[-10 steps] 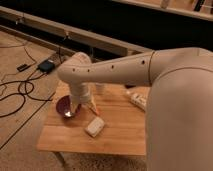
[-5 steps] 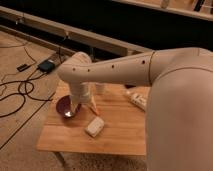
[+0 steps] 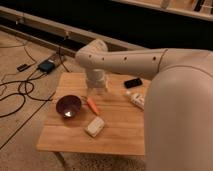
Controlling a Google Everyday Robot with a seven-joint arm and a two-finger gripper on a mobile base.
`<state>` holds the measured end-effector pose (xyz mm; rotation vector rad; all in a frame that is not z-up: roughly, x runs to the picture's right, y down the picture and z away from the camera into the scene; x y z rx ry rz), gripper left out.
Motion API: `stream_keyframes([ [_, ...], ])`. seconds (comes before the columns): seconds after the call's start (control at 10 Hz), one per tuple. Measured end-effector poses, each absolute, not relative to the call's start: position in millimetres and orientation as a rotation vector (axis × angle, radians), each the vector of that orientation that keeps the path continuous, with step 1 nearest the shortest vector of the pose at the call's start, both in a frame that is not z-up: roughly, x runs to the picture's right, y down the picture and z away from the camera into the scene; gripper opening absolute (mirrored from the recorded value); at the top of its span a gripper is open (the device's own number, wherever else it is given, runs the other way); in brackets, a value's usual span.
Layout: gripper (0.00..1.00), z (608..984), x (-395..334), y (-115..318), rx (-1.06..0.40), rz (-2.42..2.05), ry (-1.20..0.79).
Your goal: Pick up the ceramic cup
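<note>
My gripper [image 3: 96,90] points down at the wooden table [image 3: 120,137], at its middle back, just right of the dark purple bowl [image 3: 68,106]. The ceramic cup does not show apart from the gripper: the pale wrist and gripper cover the spot where it stood. An orange carrot-like piece [image 3: 92,105] lies just below the gripper. My thick white arm [image 3: 130,62] reaches in from the right.
A flat pale block [image 3: 95,126] lies near the table's front. A black flat object [image 3: 132,82] and a white bottle-like item [image 3: 136,100] lie at the right, by my arm. Cables [image 3: 20,92] and a dark box [image 3: 47,66] lie on the floor at the left.
My arm has swung right and back. The gripper now stands over the spot where the pale cup was visible, and the cup no longer shows. The bowl and block have not moved.
</note>
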<state>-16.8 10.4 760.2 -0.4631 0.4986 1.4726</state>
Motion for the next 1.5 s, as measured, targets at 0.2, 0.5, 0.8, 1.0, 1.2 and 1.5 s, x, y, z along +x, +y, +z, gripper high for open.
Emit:
stream_keyframes([
  [0.2, 0.65, 779.4, 1.4, -14.1, -0.447, 1.466, 0.476],
  [0.5, 0.65, 823.5, 22.5, -56.0, -0.445, 1.457, 0.433],
  [0.8, 0.65, 864.4, 43.8, -76.6, -0.457, 1.487, 0.457],
  [1.0, 0.65, 886.6, 53.7, -81.9, -0.482, 1.509, 0.480],
  [1.2, 0.65, 903.6, 54.6, -79.2, -0.522, 1.515, 0.501],
  [1.5, 0.65, 919.6, 49.1, -65.9, -0.582, 1.502, 0.534],
])
